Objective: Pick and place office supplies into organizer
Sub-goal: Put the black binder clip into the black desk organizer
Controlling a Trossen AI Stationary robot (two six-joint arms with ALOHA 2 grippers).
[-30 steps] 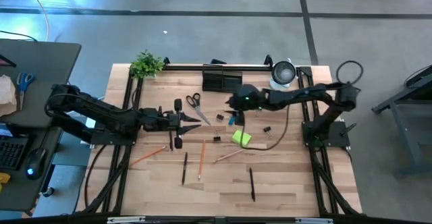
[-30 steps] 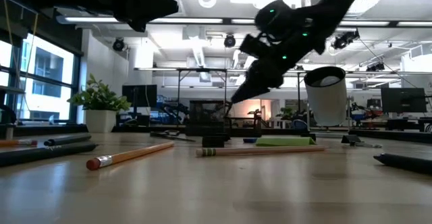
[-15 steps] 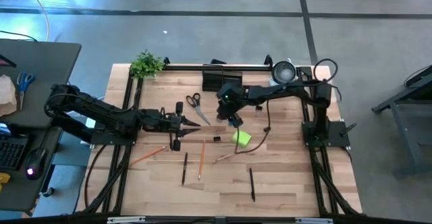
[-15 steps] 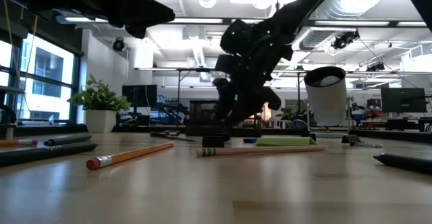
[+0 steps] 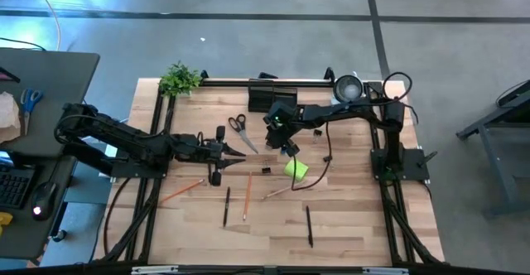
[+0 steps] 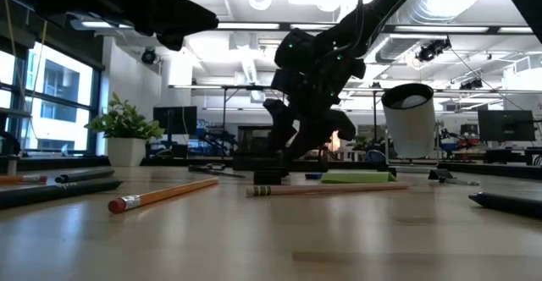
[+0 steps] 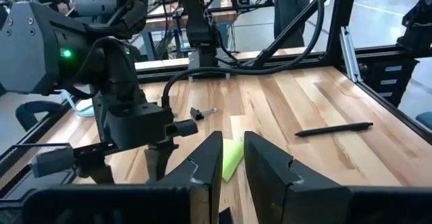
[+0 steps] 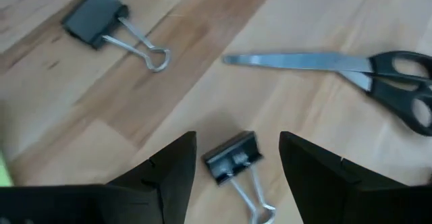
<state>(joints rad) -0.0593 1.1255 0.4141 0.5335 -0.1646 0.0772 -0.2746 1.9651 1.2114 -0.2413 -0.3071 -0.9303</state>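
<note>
Lower the right end effector (image 8: 235, 158) straight down, fingers spread wide, to straddle the black binder clip (image 8: 233, 156) lying directly beneath and between them on the table (image 8: 324, 109). Square the pads to the clip's black body rather than the wire loops, then close. Avoid the black-handled scissors (image 8: 364, 72) just beyond the fingertips. Small clip: black folded body, silver wire handles (image 8: 255, 197) trailing toward the wrist. Second binder clip (image 8: 111, 23) farther off. Left end effector (image 7: 233, 158) waiting nearby above the table, fingers nearly together, holding nothing.
</note>
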